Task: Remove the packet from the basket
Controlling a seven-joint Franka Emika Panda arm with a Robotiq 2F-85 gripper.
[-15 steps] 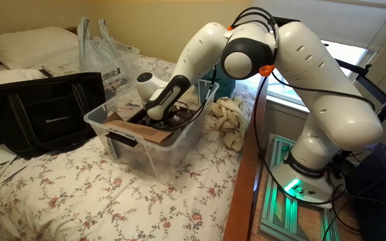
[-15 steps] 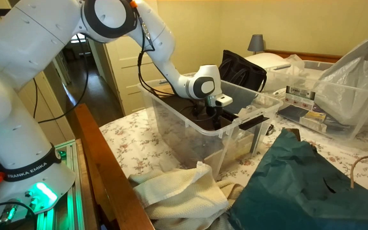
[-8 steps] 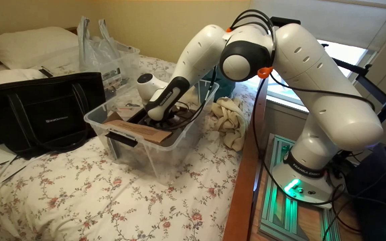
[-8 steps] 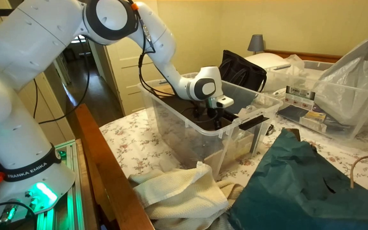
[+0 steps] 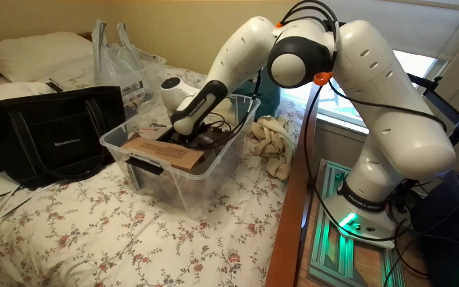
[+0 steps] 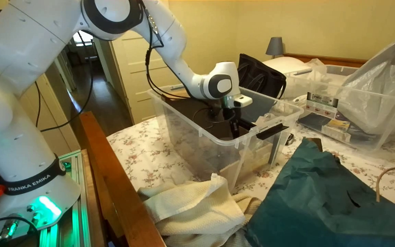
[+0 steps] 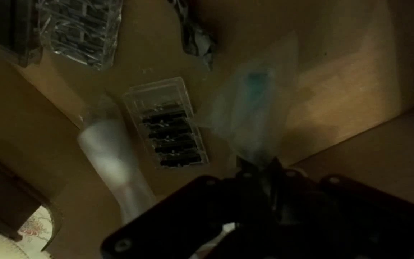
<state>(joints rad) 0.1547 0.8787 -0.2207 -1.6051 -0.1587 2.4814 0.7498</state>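
The black two-fingered gripper point(image 7: 259, 166) points downward, its fingertips closed on the near end of a packet of cloudy, see-through plastic point(image 7: 246, 122) that shows a teal patch inside. Around them, in poor light, is the inside of a brown cardboard box point(image 5: 163, 152); I can't tell whether the packet touches its floor. Near the packet lie a shallow clear case of black bars point(image 7: 169, 129) and, past that, a whitish, plastic-wrapped roll point(image 7: 108, 154).

The box sits in a rectangular tub of clear plastic point(image 5: 165, 191), so the packet is inside the tub, below its rim. A white jointed arm point(image 5: 239, 56) bends over it from the bedside. On the flowered bedcover point(image 5: 134, 231), a black tote bag point(image 5: 62, 131) stands beside the tub, and a crumpled cream cloth point(image 6: 197, 209) lies close by, next to a creased dark teal bag point(image 6: 317, 199).
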